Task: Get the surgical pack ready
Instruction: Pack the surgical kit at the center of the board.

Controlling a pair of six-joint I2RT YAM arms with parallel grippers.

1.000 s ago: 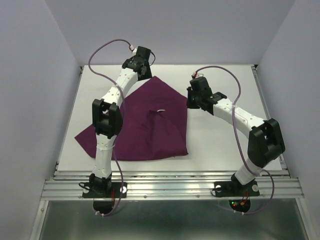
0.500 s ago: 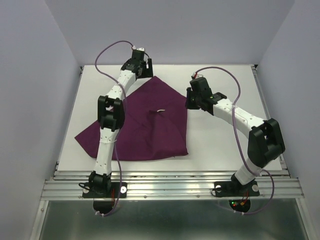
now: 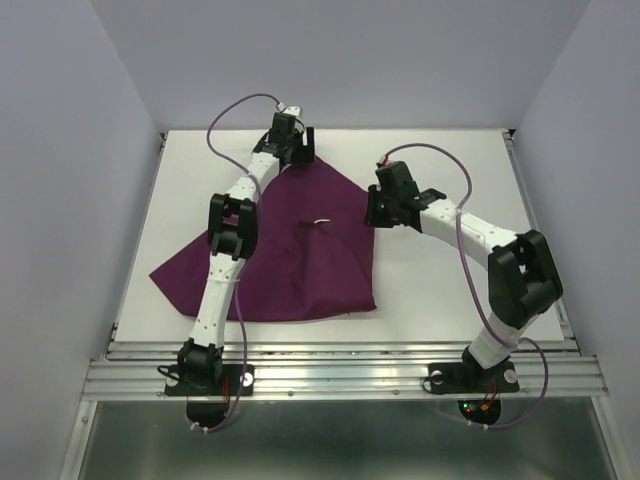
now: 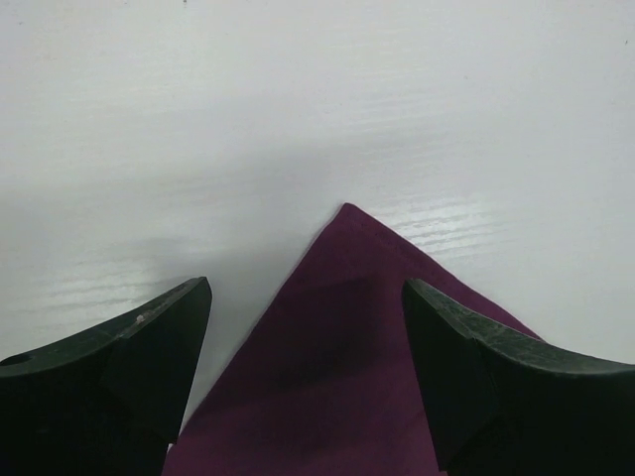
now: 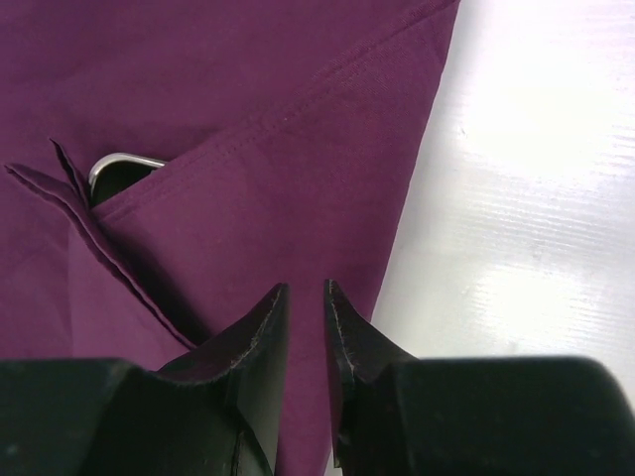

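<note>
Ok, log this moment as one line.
left claw: open over drape corner | right claw: narrowly open over drape's right edge | metal rim: peeking from fold

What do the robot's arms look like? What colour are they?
The left arm and right arm are white tubes with chunky black joints. A thin purple cable loops along each one. The left gripper and right gripper each have two black, wedge-shaped fingers.

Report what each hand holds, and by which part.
Nothing is held. The left hand hangs open over the far corner of the purple drape; the right hand, barely open, is empty at its right edge.
</note>
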